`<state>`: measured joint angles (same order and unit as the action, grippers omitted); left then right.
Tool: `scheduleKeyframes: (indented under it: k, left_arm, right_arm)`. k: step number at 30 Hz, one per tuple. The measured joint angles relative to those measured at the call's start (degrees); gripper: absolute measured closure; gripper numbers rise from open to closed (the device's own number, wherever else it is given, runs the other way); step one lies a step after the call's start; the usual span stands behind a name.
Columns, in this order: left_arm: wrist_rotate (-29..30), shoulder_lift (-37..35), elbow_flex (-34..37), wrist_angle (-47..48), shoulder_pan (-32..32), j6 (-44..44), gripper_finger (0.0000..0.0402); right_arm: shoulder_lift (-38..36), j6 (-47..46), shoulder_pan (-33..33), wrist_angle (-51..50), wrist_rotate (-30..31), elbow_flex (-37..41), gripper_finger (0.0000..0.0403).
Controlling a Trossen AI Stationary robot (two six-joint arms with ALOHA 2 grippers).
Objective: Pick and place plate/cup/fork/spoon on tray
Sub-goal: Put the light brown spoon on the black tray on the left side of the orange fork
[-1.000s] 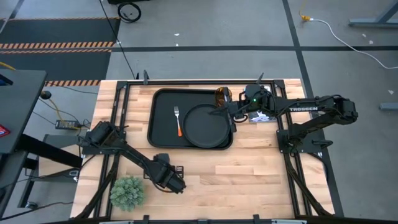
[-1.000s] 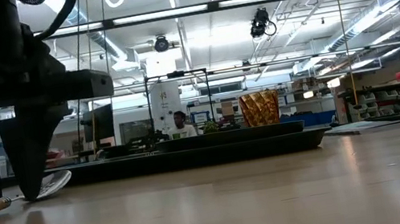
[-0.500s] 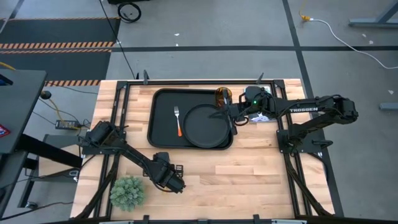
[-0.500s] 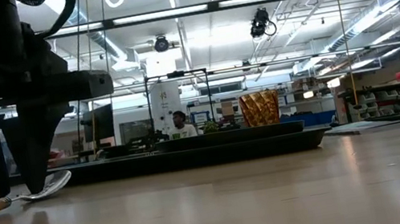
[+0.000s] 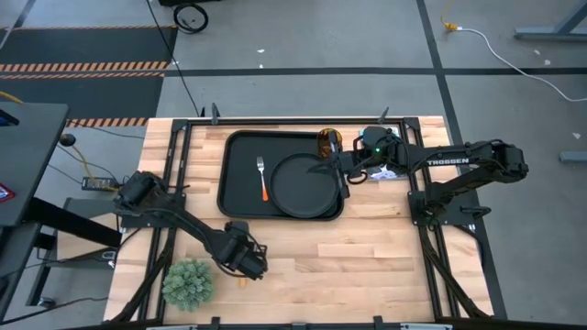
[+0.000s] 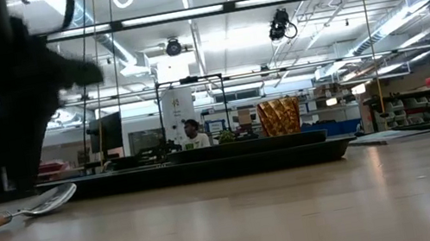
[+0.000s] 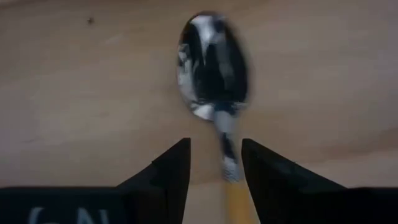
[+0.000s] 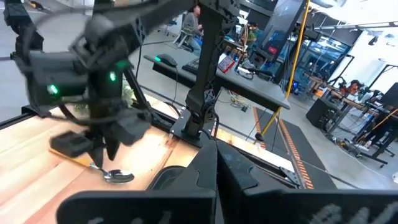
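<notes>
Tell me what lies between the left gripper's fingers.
In the left wrist view, the spoon's neck and orange handle run between the left gripper's open fingers, nearer one finger, on bare wood. No contact is visible.

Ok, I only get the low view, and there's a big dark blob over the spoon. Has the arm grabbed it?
Observer: Not yet. The left wrist view shows the left gripper with its fingers open on either side of the spoon, right at its thin neck.
Operator: Is the fork on the tray?
Observer: Yes. From above, the fork lies flat on the tray, just left of the plate.
Operator: And the other arm?
Observer: The right gripper is over the tray's right edge, high above the plate and the cup, which stands in the tray's far right corner.
</notes>
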<state>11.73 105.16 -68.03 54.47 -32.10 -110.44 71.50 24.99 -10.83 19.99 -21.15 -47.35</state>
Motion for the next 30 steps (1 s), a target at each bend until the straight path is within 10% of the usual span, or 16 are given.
scheduleKeyframes:
  k: [7,30]
  left_arm:
    - [0.9,-5.9,10.4,-15.5,0.2,-2.5,0.0255]
    - [-5.4,-2.6,9.0,-16.0,1.4,-5.1,0.0255]
  right_arm:
    - [0.0,-0.8,0.0,0.1,0.0,0.0,0.0399]
    - [0.0,-0.9,-0.1,-0.4,0.0,0.0,0.0399]
